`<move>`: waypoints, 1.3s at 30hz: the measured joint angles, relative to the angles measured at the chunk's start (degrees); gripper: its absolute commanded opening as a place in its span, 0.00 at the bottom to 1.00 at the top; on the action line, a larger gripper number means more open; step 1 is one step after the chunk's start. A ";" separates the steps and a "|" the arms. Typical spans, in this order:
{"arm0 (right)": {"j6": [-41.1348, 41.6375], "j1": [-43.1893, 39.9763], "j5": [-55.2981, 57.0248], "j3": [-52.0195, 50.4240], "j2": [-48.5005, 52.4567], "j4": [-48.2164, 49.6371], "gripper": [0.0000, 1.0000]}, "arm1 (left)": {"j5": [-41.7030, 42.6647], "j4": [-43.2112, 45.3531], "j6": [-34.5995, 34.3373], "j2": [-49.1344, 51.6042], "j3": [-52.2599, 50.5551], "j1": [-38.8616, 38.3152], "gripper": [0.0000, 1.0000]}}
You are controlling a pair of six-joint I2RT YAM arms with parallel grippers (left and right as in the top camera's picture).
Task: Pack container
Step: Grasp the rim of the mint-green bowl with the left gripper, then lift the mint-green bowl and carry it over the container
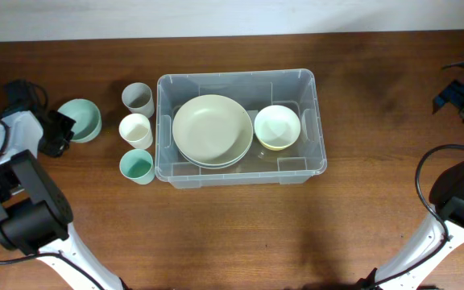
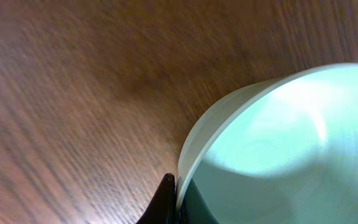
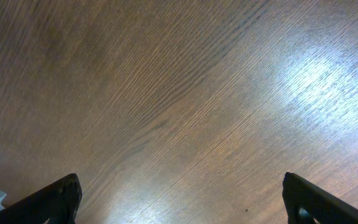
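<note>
Wooden table (image 1: 232, 234): we have the container (image 1: 240, 75) at centre. Our left gripper (image 1: 64, 129) is clamped on the mint bowl (image 1: 85, 119) rim at far left; right gripper (image 3: 185, 202) gapes wide, holding nothing.

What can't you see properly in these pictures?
- Plates in the container, overhead view: the top one covers the rest, so no count.
- Green bowl, left wrist view: cut off by the right and bottom edges.
- Left gripper, left wrist view: only dark tips show at the bottom edge, pinching the bowl's rim.
- Right gripper, right wrist view: only two corners show.
</note>
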 measured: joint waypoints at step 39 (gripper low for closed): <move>-0.02 0.00 0.00 0.00 0.00 0.02 0.99 | 17.42 -0.35 10.86 -29.27 8.79 -42.91 0.01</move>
